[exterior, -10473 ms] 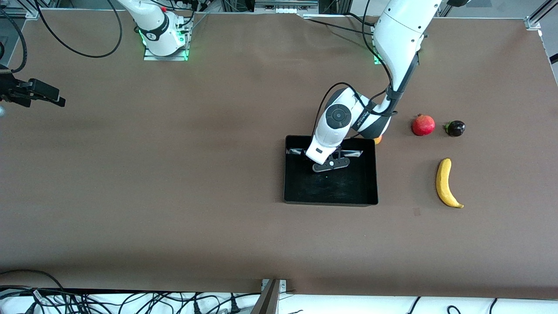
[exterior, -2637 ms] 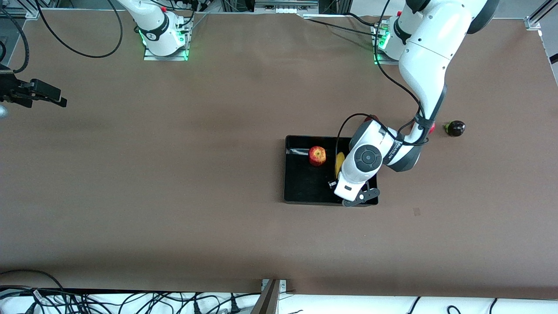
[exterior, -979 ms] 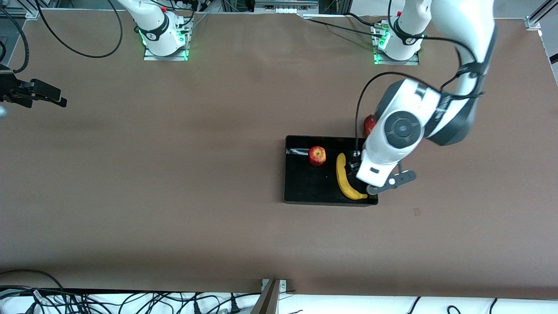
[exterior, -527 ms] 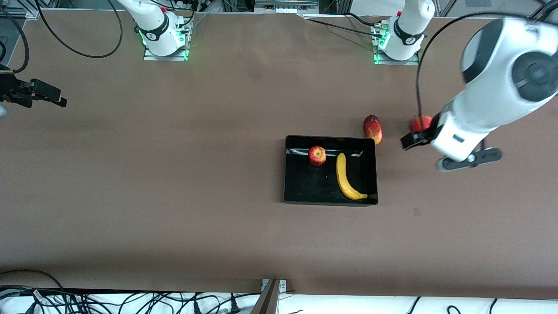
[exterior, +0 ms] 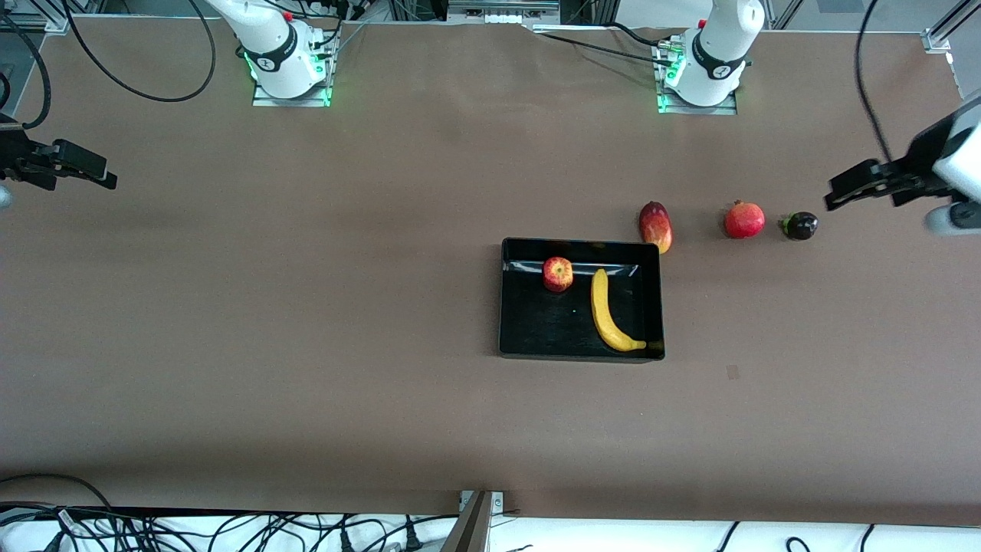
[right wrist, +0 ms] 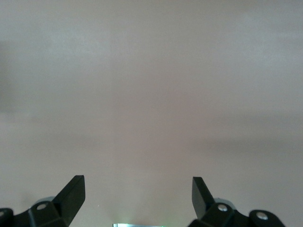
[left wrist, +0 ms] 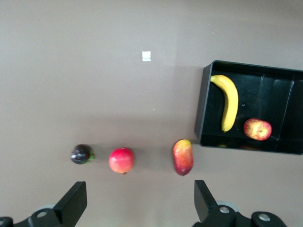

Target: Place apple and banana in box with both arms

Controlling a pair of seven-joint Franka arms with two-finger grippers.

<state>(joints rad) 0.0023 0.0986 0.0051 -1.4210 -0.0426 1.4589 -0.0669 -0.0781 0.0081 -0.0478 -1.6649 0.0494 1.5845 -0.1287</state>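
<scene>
now apple [exterior: 558, 274] and banana [exterior: 608, 312] lie in box [exterior: 536, 337], both arms' fingers [left wrist: 75, 202] apart, empty.

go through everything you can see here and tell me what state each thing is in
apple: in the box, upright.
banana: lying in the box beside the apple.
box: open-topped, holding both.
mango: on the table, outside the box.
pomegranate: on the table.
dark fruit: on the table.
left gripper: open, empty.
right gripper: open, empty, waiting.
</scene>
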